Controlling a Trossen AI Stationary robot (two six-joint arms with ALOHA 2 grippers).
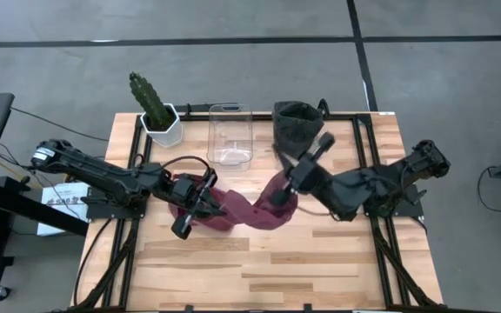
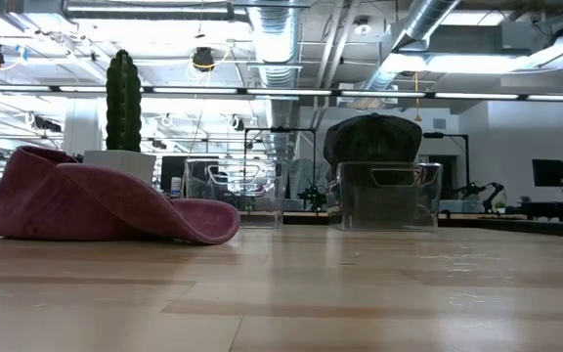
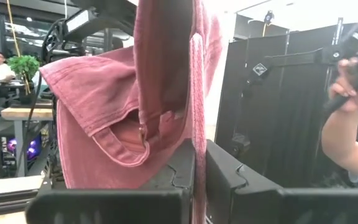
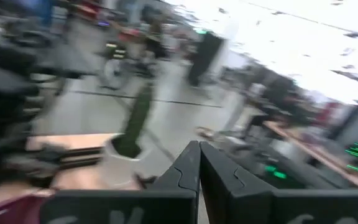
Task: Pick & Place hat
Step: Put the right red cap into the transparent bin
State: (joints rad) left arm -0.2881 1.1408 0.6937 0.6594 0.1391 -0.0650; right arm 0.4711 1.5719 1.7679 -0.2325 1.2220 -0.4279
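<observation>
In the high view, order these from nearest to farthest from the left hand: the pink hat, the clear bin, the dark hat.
From the left hand:
1. Pink hat, in its grip, mid-table.
2. Clear bin, at the table's back, middle.
3. Dark hat, back, right of the bin.

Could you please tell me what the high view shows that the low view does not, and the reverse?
Only the high view shows both arms: the left gripper and the right gripper each at one end of the red hat, and the table's whole top. Only the low view shows the room's ceiling ducts behind. Both show the hat, the cactus, the clear bin and the dark hat.
</observation>
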